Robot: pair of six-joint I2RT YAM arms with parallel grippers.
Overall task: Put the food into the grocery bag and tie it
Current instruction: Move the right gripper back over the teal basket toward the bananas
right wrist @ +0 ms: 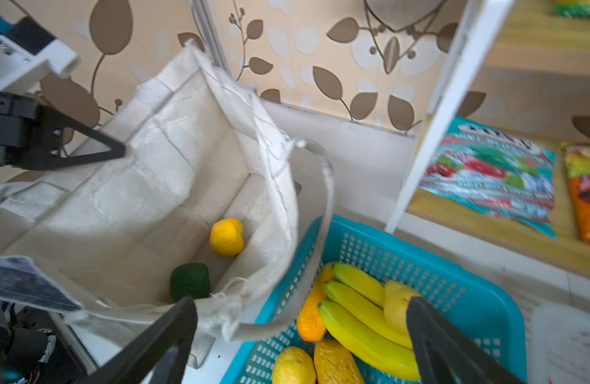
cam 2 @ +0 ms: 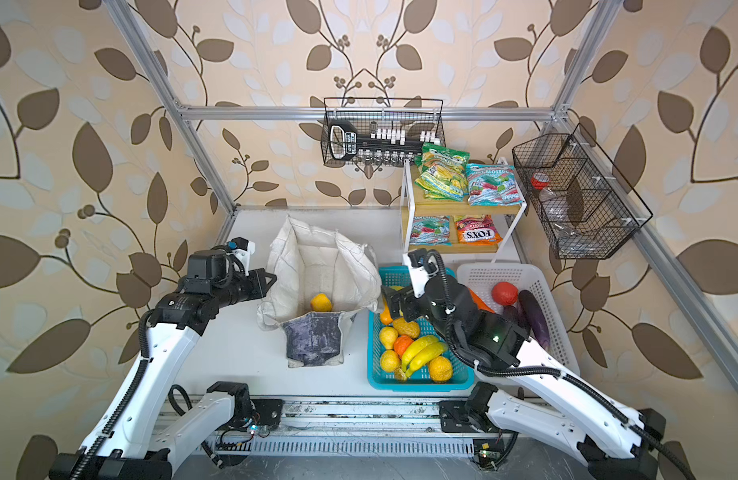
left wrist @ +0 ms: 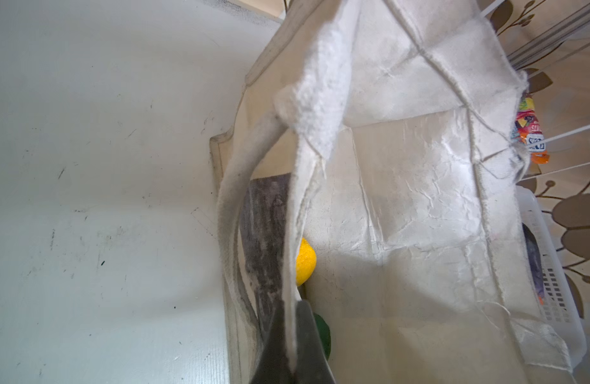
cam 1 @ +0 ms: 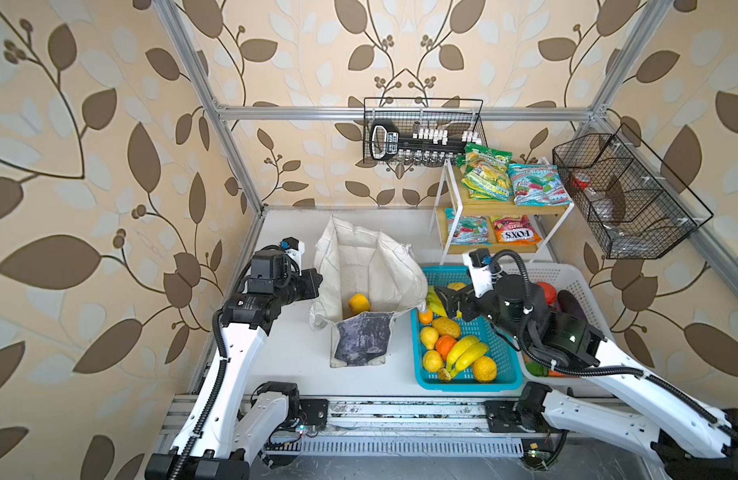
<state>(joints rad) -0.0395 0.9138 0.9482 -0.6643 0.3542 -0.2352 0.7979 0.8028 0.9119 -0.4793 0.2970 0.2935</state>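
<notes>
On the counter [cam 1: 292,357], centre-left in both top views, the grocery bag [cam 1: 371,266] stands upright w/ its mouth facing up. The mouth's long axis runs near-to-far, & the dark grey print panel [cam 1: 361,340] on the near side slumps outward. The left end effector [cam 1: 317,282] is clenched on the cloth of the bag's left rim, propping that side up; the left wrist view shows cloth pinched between its jaws. The right end effector [right wrist: 301,301] is released, jaws wide w/ nothing between them, hovering over the far end of the turquoise basket [cam 1: 506,376], just beside the bag. Progress looks early: only 2 pieces lie on the bag's floor, a round yellow piece [right wrist: 226,236] & a dark green piece [right wrist: 190,282]. Left to do, as far as visible: the fruit in the turquoise basket, a red round piece [cam 2: 504,294] etc. in the white basket [cam 2: 525,272], the snack packets [cam 1: 533,185] on the shelf [cam 1: 500,199], then the tying, not begun. One strap handle [right wrist: 325,179] drapes over the turquoise rim. A banana bunch [right wrist: 360,309] lies flat right under the open jaws, long axis slanting left-to-right across the basket; can't tell which end is the stem.
</notes>
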